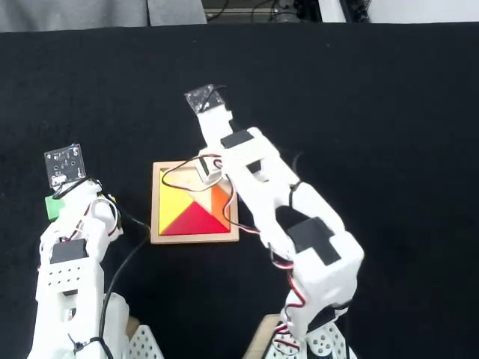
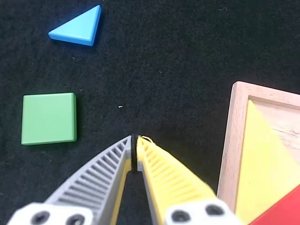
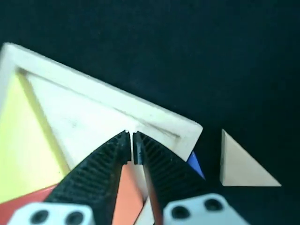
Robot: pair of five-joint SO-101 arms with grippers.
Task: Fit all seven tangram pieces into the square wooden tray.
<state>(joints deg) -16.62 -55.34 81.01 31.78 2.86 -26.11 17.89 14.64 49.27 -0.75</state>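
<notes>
Tray beside closed, empty left gripper, under closed, empty right gripper.

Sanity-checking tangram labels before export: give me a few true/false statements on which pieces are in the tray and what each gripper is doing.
1. The green square lies on the table, outside the wooden tray. True.
2. The blue triangle sits in the tray. False: it lies on the table, apart from the tray.
3. The yellow triangle is in the tray. True.
4. The left gripper grips the green square. False: it is shut on nothing, and the square lies off to one side.
5. The right gripper is shut, over the tray. True.
</notes>
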